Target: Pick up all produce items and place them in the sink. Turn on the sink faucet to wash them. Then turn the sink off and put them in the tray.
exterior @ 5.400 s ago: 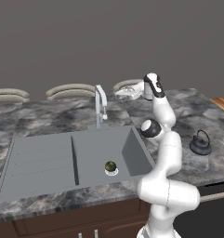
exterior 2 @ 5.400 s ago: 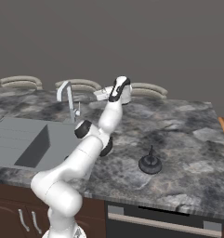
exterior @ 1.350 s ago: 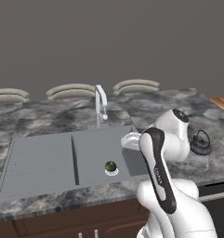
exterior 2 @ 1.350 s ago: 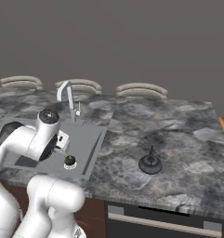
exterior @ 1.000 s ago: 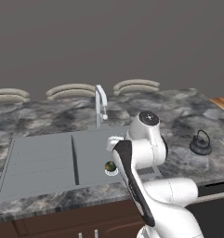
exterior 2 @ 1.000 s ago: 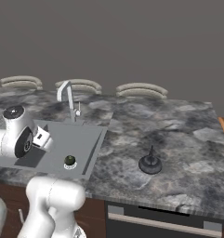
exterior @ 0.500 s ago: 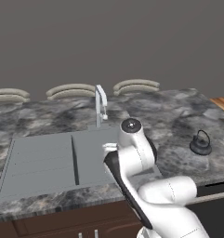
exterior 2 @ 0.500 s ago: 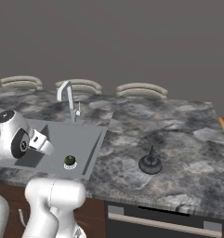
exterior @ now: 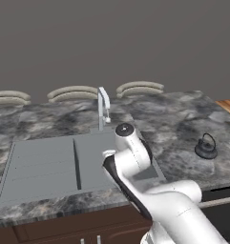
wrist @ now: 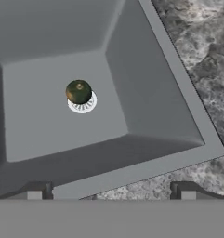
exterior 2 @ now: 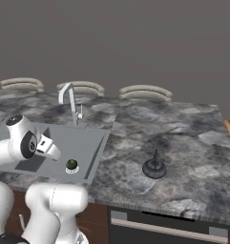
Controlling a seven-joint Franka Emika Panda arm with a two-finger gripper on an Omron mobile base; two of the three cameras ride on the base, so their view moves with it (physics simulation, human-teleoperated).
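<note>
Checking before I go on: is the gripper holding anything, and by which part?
Nothing. The gripper is open above the sink; the produce lies on the drain.

This is a rendered home kitchen. A dark marbled stone surface (exterior: 173, 124) carries a grey inset sink (exterior: 45, 164) with a ribbed drainboard and a slim silver faucet (exterior: 103, 106). A black kettle (exterior: 205, 147) stands to the right. Brown cabinet fronts (exterior: 78, 231) run below the near edge, and curved stool backs (exterior 2: 145, 92) line the far side.
</note>
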